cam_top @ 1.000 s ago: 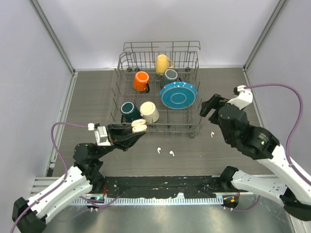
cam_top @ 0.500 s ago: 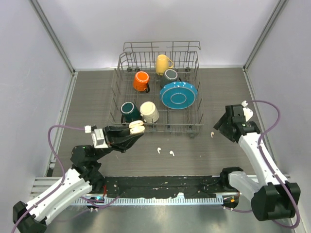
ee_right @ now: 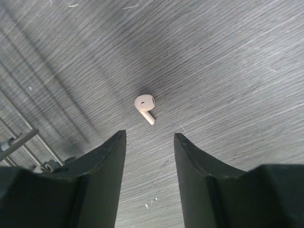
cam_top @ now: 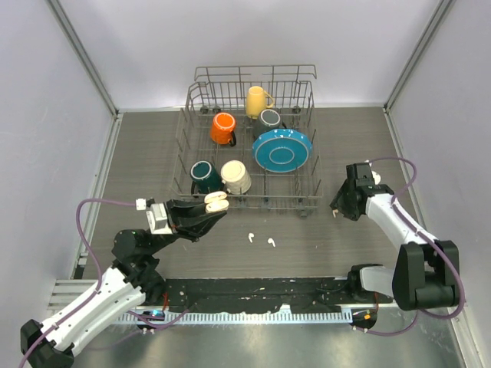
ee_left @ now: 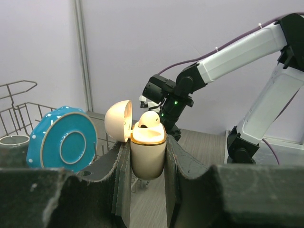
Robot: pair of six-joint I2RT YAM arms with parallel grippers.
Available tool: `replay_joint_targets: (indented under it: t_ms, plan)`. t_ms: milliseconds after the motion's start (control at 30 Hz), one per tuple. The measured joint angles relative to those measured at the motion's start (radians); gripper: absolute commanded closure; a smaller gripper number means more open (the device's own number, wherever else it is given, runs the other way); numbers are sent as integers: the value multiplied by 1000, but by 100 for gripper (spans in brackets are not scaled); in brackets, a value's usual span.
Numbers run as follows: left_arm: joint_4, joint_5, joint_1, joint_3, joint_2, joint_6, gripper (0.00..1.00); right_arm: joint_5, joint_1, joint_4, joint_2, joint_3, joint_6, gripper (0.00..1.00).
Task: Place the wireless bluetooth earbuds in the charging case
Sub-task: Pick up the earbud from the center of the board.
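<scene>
My left gripper (ee_left: 148,145) is shut on a cream charging case (ee_left: 148,154), held upright above the table in front of the rack. The lid (ee_left: 118,120) hangs open to the left, and one white earbud (ee_left: 150,119) sits in the case's top. In the top view the case (cam_top: 217,201) shows at the tips of the left gripper (cam_top: 211,208). Two earbuds (cam_top: 250,238) (cam_top: 271,242) lie loose on the table below the rack. My right gripper (ee_right: 149,137) points down at the table, open, with another earbud (ee_right: 145,105) lying just beyond its fingertips, untouched.
A wire dish rack (cam_top: 249,202) fills the middle of the table, holding an orange mug (cam_top: 223,128), a yellow mug (cam_top: 257,100), a grey mug (cam_top: 269,119), a dark teal mug (cam_top: 204,175), a cream mug (cam_top: 235,177) and a teal plate (cam_top: 281,149). The rack's corner wires (ee_right: 21,137) stand left of my right gripper.
The right arm has swung down and inward, bringing its gripper low over the earbud right of the rack, with its jaws narrowing. The left gripper and the case have shifted only slightly.
</scene>
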Motion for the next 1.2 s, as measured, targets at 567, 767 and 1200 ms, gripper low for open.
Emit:
replay_joint_targets:
  t_ms: [567, 767, 1200]
  plan:
    - [-11, -6, 0, -7, -12, 1, 100, -37, -2, 72, 144, 53, -118, 53]
    - [-17, -9, 0, -7, -12, 3, 100, -33, -2, 87, 171, 54, -133, 53]
    - [-29, -10, 0, -7, -2, 5, 100, -31, -2, 121, 207, 53, -140, 56]
